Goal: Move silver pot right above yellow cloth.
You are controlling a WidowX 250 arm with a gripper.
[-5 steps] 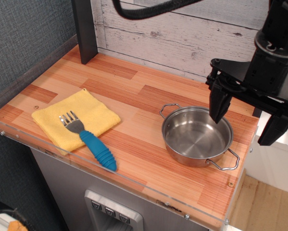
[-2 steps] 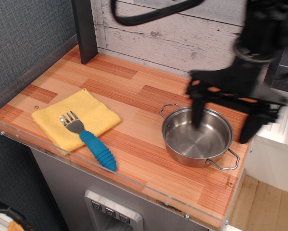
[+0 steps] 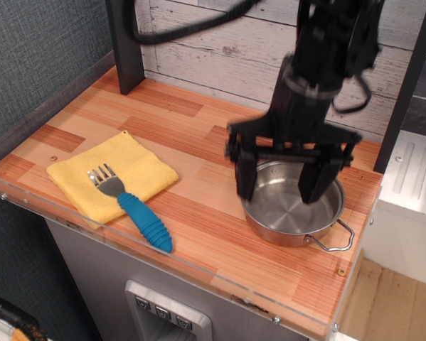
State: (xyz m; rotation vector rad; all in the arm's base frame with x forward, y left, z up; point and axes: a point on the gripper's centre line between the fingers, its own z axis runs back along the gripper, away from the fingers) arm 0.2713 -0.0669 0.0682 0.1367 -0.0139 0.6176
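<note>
A wood-striped desk [image 3: 191,135] with a clear plastic front edge stands against a whitewashed plank wall [image 3: 220,42], with a dark upright post [image 3: 124,42] at its back left corner. Above the right half of the desk hangs the black robot arm [image 3: 326,64], a dark cable [image 3: 191,25] looping off behind it. Its claw [image 3: 278,186] is spread wide open and grips nothing: the left finger sits at or just outside the near-left rim of the silver pot [image 3: 292,206], the right finger hangs over the pot's bowl. Whether either tip touches the metal cannot be told. The pot rests flat on the right side of the desk, one wire handle pointing toward the front right corner, the other hidden behind the claw. Well apart from it, on the left front of the desk, the yellow cloth [image 3: 131,167] lies flat. A fork with a blue ribbed handle [image 3: 131,206] lies across the cloth's near corner, its metal tines on the fabric and its handle reaching onto bare wood toward the front edge.
</note>
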